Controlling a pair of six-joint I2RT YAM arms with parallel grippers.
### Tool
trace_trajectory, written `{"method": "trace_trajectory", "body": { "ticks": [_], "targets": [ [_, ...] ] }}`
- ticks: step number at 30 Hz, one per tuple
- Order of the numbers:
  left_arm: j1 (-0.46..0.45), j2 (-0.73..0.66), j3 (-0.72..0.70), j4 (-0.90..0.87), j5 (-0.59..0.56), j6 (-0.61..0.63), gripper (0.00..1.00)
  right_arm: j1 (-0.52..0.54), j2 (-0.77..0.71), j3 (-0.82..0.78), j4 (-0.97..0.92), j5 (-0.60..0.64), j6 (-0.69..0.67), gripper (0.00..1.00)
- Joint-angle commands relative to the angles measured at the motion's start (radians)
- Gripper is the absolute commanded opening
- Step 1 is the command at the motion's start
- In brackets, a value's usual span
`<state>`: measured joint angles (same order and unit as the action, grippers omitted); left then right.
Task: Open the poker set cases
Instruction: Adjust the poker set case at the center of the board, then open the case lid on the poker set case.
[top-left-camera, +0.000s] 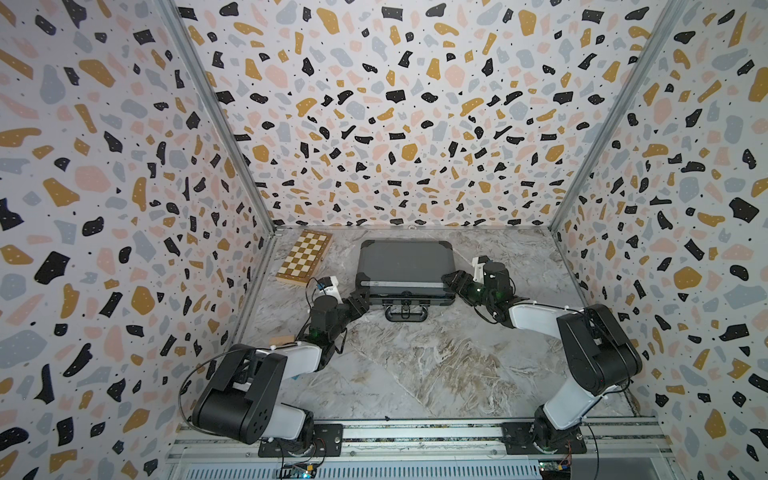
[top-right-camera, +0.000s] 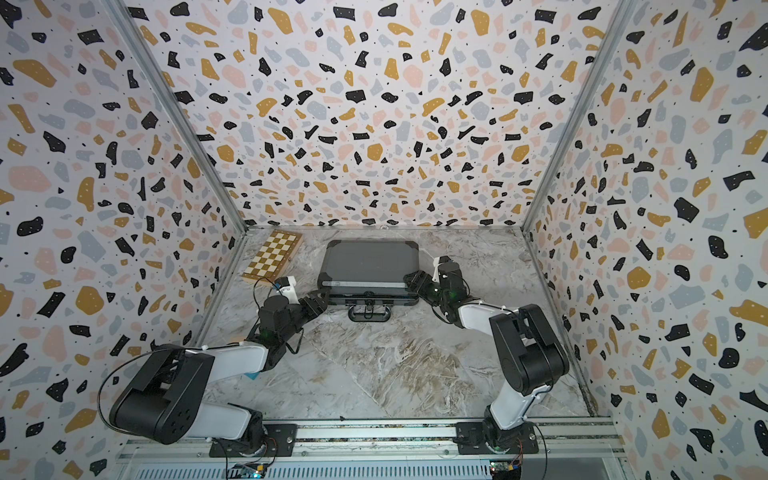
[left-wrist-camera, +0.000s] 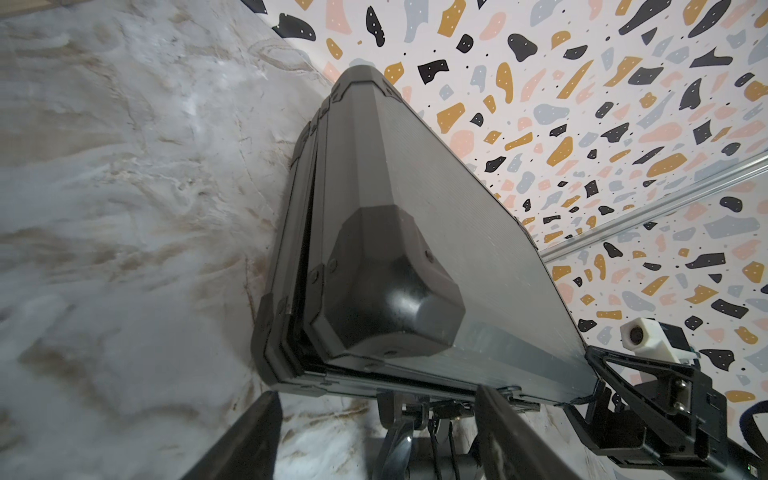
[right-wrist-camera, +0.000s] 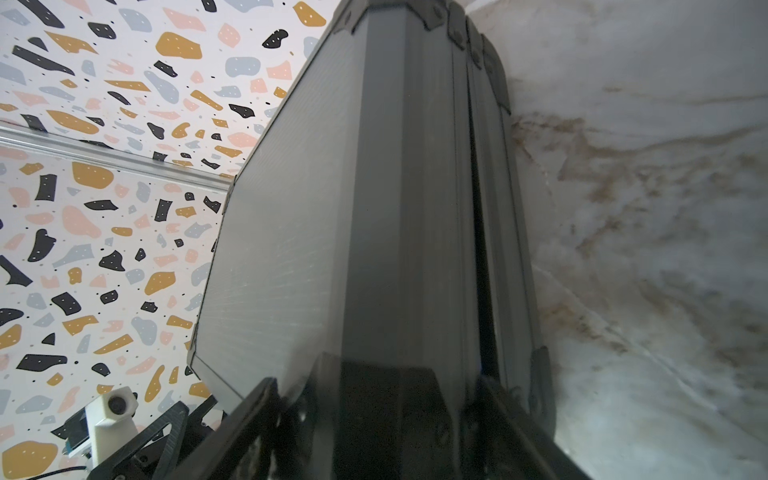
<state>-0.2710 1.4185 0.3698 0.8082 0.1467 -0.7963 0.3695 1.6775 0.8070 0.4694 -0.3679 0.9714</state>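
Observation:
The dark grey poker set case (top-left-camera: 403, 262) (top-right-camera: 370, 262) lies flat at the middle back of the table, its black handle (top-left-camera: 406, 313) pointing forward. Its lid stands slightly ajar, with a dark gap above the base (right-wrist-camera: 478, 249). My left gripper (top-left-camera: 360, 301) (left-wrist-camera: 374, 392) is open just in front of the case's front left corner cap (left-wrist-camera: 390, 291); nothing lies between its fingers. My right gripper (top-left-camera: 451, 279) (right-wrist-camera: 378, 386) is open around the lid's front right corner, one finger over the lid and one at the gap.
A tan checkered chessboard box (top-left-camera: 305, 257) (top-right-camera: 274, 257) lies at the back left, close to the left wall. Patterned walls enclose the table on three sides. The marble tabletop (top-left-camera: 415, 365) stretches in front of the case.

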Motion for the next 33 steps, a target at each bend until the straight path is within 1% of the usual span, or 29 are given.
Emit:
{"method": "trace_trajectory", "body": {
  "ticks": [1, 7, 10, 12, 20, 24, 33],
  "targets": [
    [0.001, -0.007, -0.007, 0.022, -0.03, 0.009, 0.73, 0.031, -0.045, -0.019, -0.06, -0.054, 0.012, 0.76],
    [0.001, -0.043, -0.039, 0.007, -0.128, -0.006, 0.74, 0.031, -0.055, -0.028, -0.045, -0.052, 0.032, 0.76],
    [0.001, -0.07, -0.045, -0.051, -0.198, -0.013, 0.74, 0.031, -0.075, -0.018, -0.046, -0.048, 0.044, 0.76],
    [0.001, -0.088, -0.047, -0.078, -0.222, -0.014, 0.75, 0.031, -0.093, -0.006, -0.055, -0.042, 0.047, 0.76],
    [0.001, -0.091, -0.048, -0.076, -0.218, -0.015, 0.76, 0.029, -0.134, 0.101, -0.148, 0.006, 0.003, 0.76],
    [0.001, -0.087, -0.051, -0.066, -0.213, -0.017, 0.76, 0.021, -0.113, 0.159, -0.169, 0.036, -0.015, 0.76],
    [0.001, -0.093, -0.055, -0.054, -0.213, -0.011, 0.76, -0.016, -0.057, 0.307, -0.194, 0.056, -0.03, 0.76]
  ]
}}
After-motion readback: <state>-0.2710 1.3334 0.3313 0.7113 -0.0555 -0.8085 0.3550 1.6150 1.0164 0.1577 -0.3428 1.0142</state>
